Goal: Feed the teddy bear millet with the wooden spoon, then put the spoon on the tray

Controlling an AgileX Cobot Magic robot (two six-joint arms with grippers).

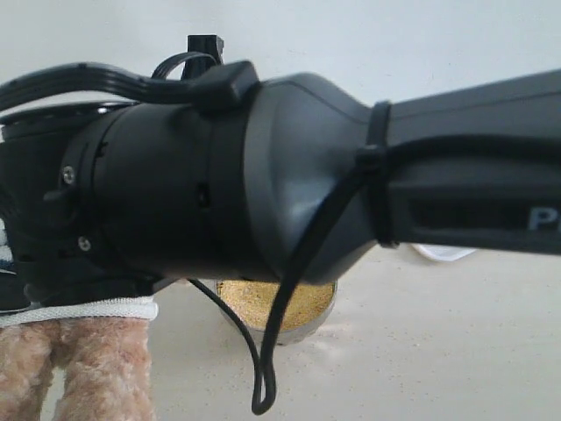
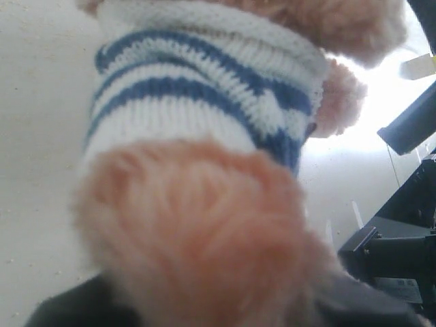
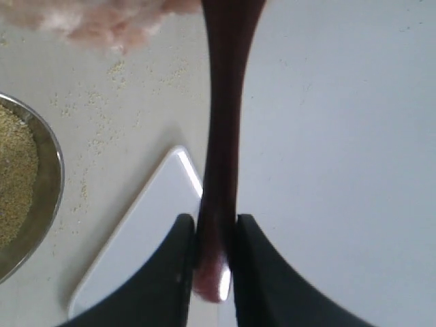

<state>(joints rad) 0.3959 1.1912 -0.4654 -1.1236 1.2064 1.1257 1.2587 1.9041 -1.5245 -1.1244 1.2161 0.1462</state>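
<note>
Right fingers point(image 3: 174, 272) on spoon point(image 3: 225, 136), lengthwise toward bear point(image 3: 109, 24)

Right gripper point(image 3: 214, 226): fingers point(image 3: 178, 272) clamped on the wooden spoon point(image 3: 225, 102) handle, which runs straight ahead.
Right arm point(image 1: 289, 167): stretched level.
Left gripper: jaws hidden, state unclear.

1. A plain pale wall point(image 1: 368, 35) fills the back of the exterior view, evenly lit and unmarked.
2. The worktop point(image 1: 456, 351) is a smooth off-white surface.
3. In the left wrist view, strong light washes part of the worktop out to a white glare point(image 2: 368, 129).
4. Beside that glare stand dark boxy shapes point(image 2: 402, 252), too blurred to name.
5. In the right wrist view the worktop looks greyish white with millet grains scattered on it.
</note>
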